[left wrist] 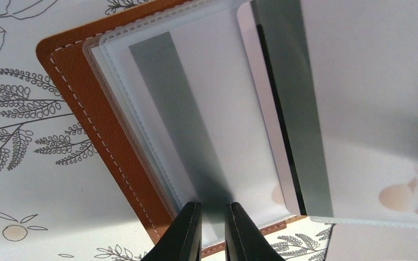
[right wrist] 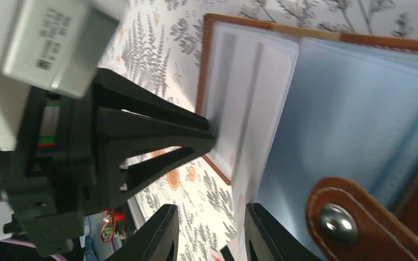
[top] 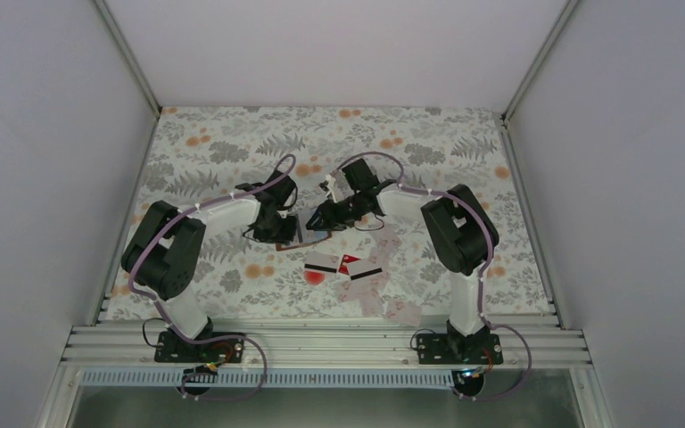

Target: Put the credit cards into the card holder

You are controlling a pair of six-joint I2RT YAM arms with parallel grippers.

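White walls close in a worktop (top: 232,143) covered with a cloth printed in grey ferns and orange blossoms. An aluminium rail (top: 321,343) runs along its near edge, where both arm bases are bolted. The two arms bend inward and meet near the middle of the cloth.

The holder (left wrist: 81,103) lies open there, brown leather with white stitching, its clear sleeves (left wrist: 212,109) fanned upward. The left claw (left wrist: 213,231) is at the holder's edge, its fingers drawn almost together and pressed down on the face of one sleeve. In the right wrist view the same claw's tips press against the pale inner pocket (right wrist: 234,81) beside the leather border. Another sleeve (left wrist: 370,81) stands lifted to one side of the left claw. A pale strip with a dark line shows beneath it; I cannot tell whether that is a card.

The right claw (right wrist: 209,234) hovers just beside the open holder, fingers apart, with cloth showing between them. The edge of a pale sheet runs down next to one finger (right wrist: 261,234); whether it touches cannot be told. The snap strap (right wrist: 354,217) with its metal stud lies close by that finger.

The cards (top: 366,290) lie loose on the cloth nearer the bases, just beside the holder: pale ones, some striped black, and a red one (top: 350,265), next to a red spot (top: 314,277)
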